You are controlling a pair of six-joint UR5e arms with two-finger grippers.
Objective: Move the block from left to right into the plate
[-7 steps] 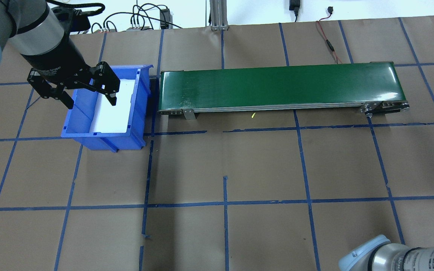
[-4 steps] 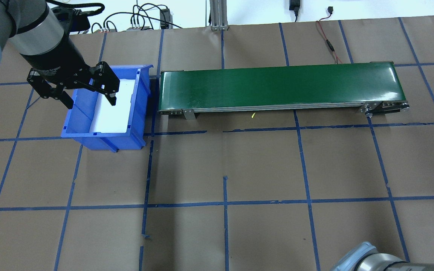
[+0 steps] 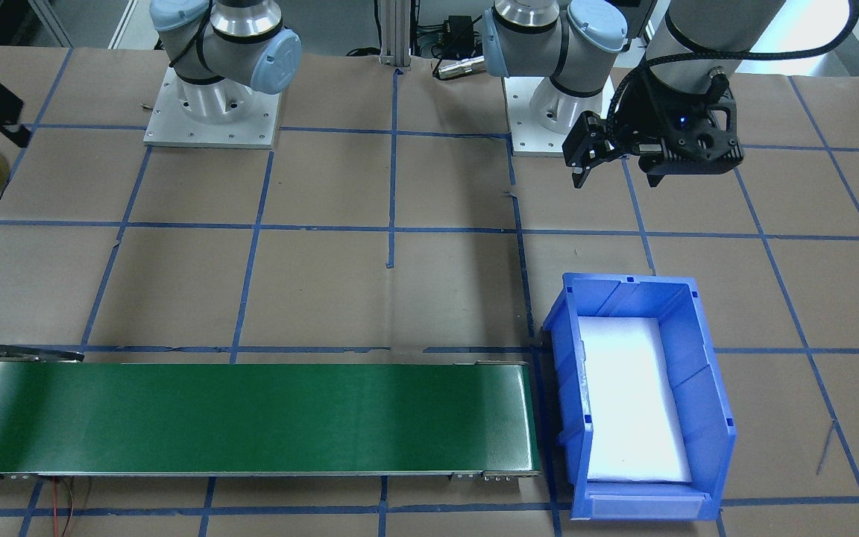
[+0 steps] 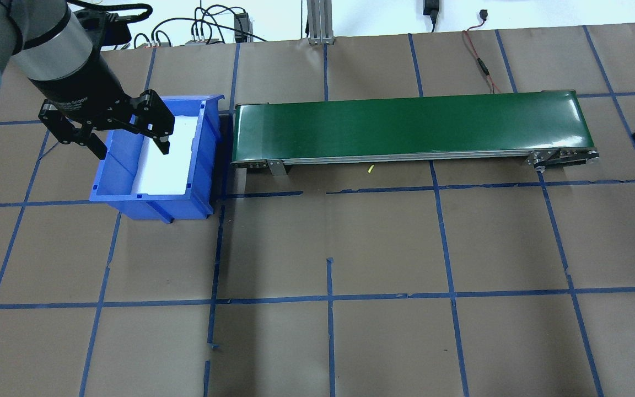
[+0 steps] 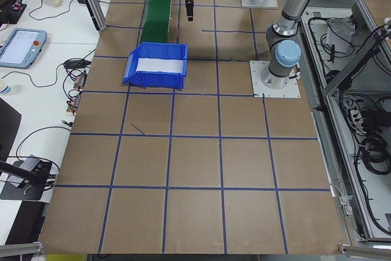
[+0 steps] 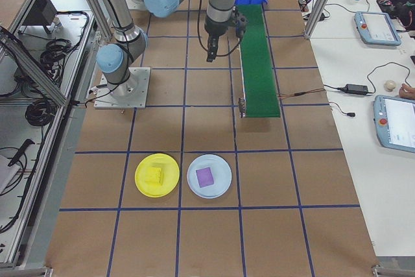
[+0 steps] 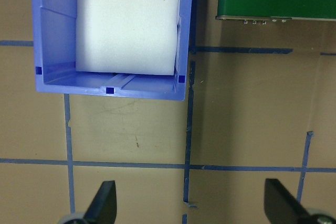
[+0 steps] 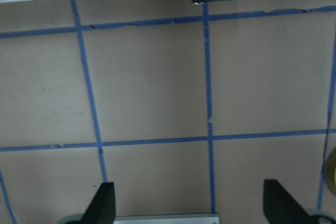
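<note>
Block first: you will find the yellow block (image 6: pixel 154 175) lying flat in the yellow plate (image 6: pixel 166 186), which sits on the table well past the right end of the green belt (image 6: pixel 258 56) and off to the robot's side of it. Just beside that plate, closer to the belt's line, you have a pale plate (image 6: pixel 220 185) with a purple block (image 6: pixel 205 176) on it. Next, look at the right gripper (image 8: pixel 189 184). It hangs high above bare table near the belt's right end, on the robot's side. Its fingers are spread wide with nothing between them, and its wrist camera catches the belt's end at the top and a sliver of yellow plate at the right edge. Farther along, at the belt's left end, a blue bin (image 4: pixel 152 199) stands just beside the belt with a white foam pad (image 4: pixel 166 160) covering its floor. The left gripper (image 4: pixel 132 149) hangs in the air by that bin, on the robot's side of it. You can see its fingers wide apart too, holding nothing, and its own camera looks down on the bin's near wall and the taped table in front of it.
</note>
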